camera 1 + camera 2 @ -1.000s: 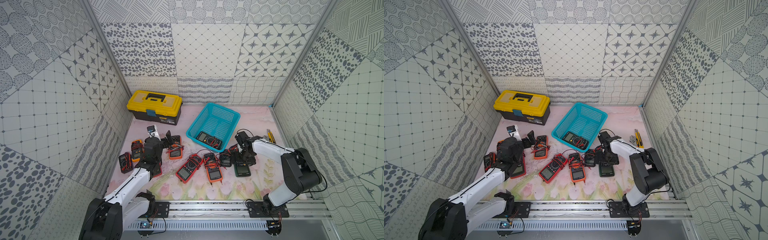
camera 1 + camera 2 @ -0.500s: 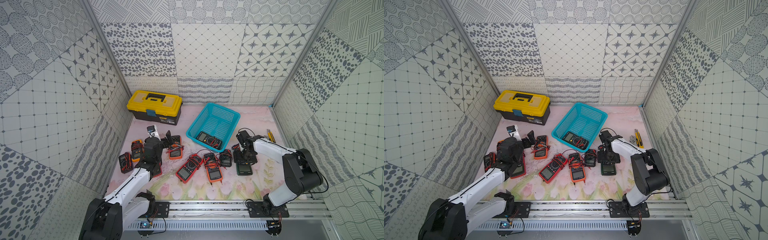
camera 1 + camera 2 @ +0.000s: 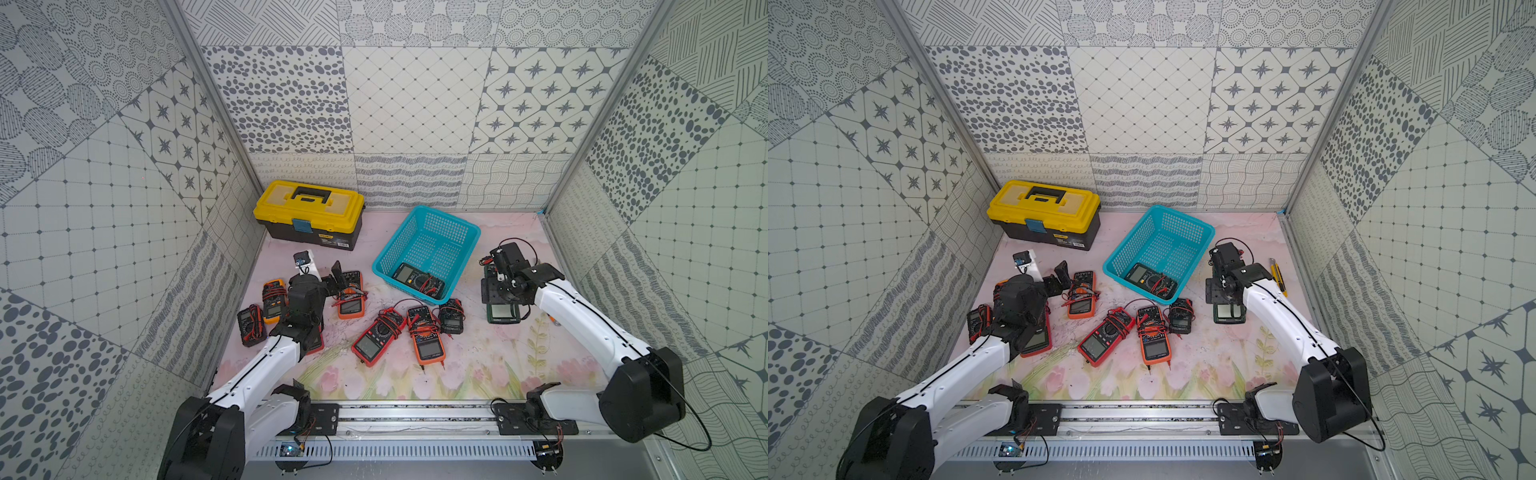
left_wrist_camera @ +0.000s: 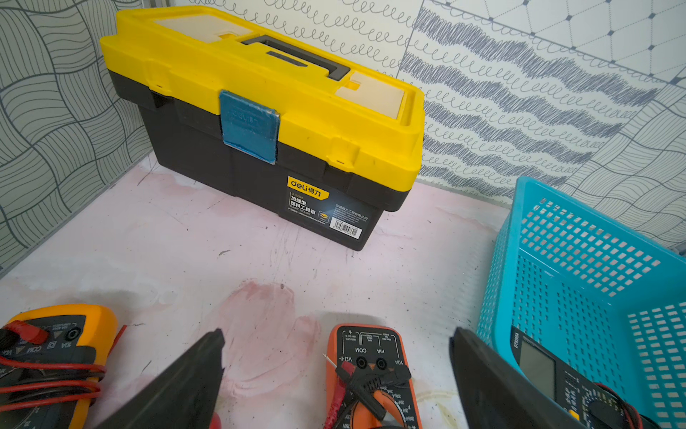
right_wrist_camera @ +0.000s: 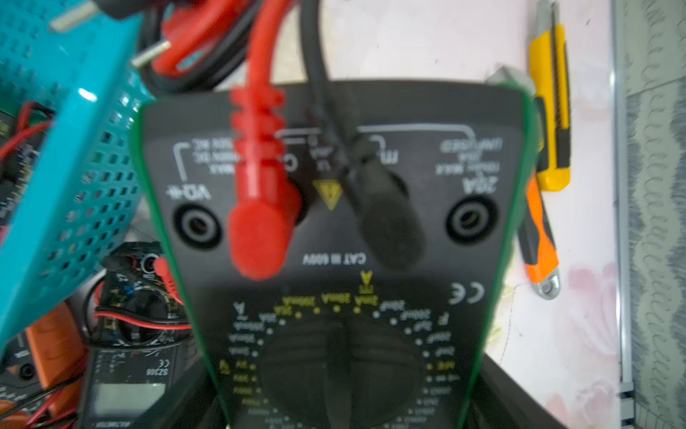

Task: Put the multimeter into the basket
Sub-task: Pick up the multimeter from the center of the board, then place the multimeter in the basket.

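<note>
Though both top views are hiding the grip, the right end effector (image 5: 345,405) is clamping the green multimeter (image 5: 326,260). The left end effector (image 4: 336,338) is gaping empty near the basket (image 4: 519,241).

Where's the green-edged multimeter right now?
In a top view the green-edged multimeter is at the right side of the table, clamped in the right gripper, just right of the basket, with the yellow utility knife further right.

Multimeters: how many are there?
9 multimeters: one in the basket, a green one between the right fingers, three mid-table, four around the left arm, one partly hidden. More could hide underneath.
</note>
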`<state>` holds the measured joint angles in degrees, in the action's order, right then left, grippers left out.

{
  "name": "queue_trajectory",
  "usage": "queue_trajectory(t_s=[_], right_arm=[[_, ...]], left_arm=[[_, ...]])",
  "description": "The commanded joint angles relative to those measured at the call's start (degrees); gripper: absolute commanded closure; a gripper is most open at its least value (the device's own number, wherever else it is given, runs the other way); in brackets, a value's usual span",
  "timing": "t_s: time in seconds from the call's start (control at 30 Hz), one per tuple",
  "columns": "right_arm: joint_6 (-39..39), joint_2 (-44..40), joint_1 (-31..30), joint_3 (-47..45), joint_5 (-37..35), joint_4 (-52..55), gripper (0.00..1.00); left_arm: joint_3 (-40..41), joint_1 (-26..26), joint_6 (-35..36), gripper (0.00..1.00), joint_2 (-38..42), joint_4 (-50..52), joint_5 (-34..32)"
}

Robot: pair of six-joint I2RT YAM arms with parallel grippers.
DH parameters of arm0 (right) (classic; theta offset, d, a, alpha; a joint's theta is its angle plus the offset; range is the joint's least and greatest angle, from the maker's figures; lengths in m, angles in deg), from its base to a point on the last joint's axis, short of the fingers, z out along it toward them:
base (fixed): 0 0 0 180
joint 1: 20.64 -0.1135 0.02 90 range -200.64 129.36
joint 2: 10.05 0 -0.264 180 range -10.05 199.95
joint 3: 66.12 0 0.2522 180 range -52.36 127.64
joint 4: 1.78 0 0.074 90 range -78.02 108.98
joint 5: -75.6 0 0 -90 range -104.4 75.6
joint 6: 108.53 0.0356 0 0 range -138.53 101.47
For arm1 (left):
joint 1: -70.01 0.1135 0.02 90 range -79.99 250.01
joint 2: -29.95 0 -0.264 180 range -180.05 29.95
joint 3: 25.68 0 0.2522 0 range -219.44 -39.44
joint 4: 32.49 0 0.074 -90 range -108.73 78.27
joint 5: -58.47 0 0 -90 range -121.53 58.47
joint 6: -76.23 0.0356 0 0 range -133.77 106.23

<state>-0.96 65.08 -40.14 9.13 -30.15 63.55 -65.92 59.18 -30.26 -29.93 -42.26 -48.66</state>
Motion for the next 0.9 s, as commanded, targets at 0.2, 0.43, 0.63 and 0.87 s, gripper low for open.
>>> queue_trajectory(t_s=[0.2, 0.43, 0.63, 0.87], right_arm=[[-13.56, 4.27, 0.02, 13.71, 7.75, -13.16, 0.99], [-22.23, 14.63, 0.00, 23.81, 15.83, -20.50, 1.00], [-27.23, 25.60, -0.35, 33.76, 25.10, -19.80, 1.00], [-31.84, 35.67, -1.12, 40.83, 31.28, -18.01, 1.00]], left_arm=[[-0.51, -0.22, -2.42, 0.01, 0.99, -1.00, 2.22], [-0.85, -0.20, -3.24, 0.01, 1.84, 0.80, 3.80], [-0.27, -0.16, -4.40, 0.01, 3.16, 1.18, 3.90], [-0.92, -0.11, -4.38, 0.01, 3.54, 2.08, 3.60]])
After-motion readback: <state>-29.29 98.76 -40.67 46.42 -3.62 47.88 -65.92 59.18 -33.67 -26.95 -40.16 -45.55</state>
